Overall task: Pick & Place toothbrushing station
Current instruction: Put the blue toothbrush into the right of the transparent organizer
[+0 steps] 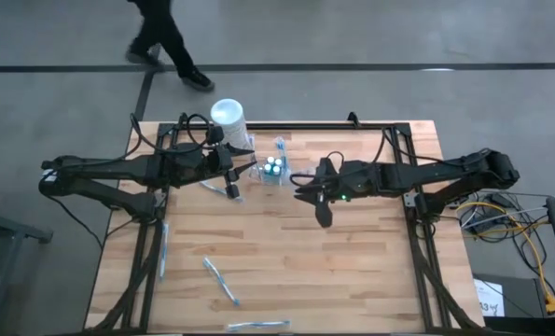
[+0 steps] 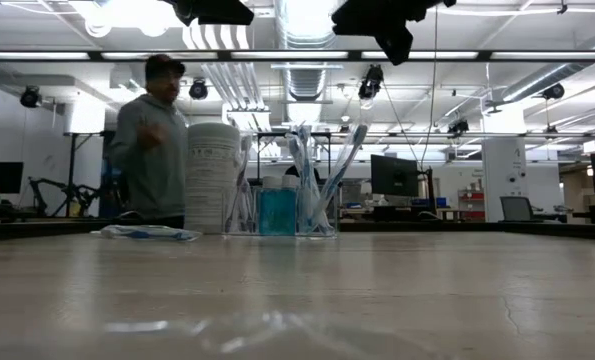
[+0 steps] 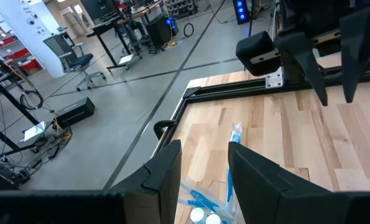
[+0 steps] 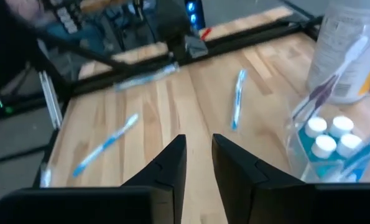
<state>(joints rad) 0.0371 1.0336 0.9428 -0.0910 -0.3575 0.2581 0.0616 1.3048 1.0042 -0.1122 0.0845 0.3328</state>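
My target, the small clear plastic toothbrushing station (image 1: 273,170) with white-capped blue bottles and brushes standing in it, sits upright near the far edge of the wooden desk (image 1: 286,271), just beside the tall white cylindrical container (image 1: 228,121). My left hand (image 1: 231,177) hovers just left of it with fingers parted and nothing between them; my right hand (image 1: 305,187) hovers just right of it, fingers a narrow gap apart, also empty.

To do this well, I judge that I should approach with only 1 hand, low and level, and close on the station's clear wall rather than the brushes, keeping clear of the white container so it does not tip.

The low view shows what the high view cannot: the station stands upright with brushes leaning out above its rim, touching or nearly touching the container, and a person (image 2: 155,140) is behind the desk. The right wrist view shows 4 white caps inside; the high view shows the loose blue-and-white toothbrushes (image 1: 221,281) lying well apart toward the near edge.
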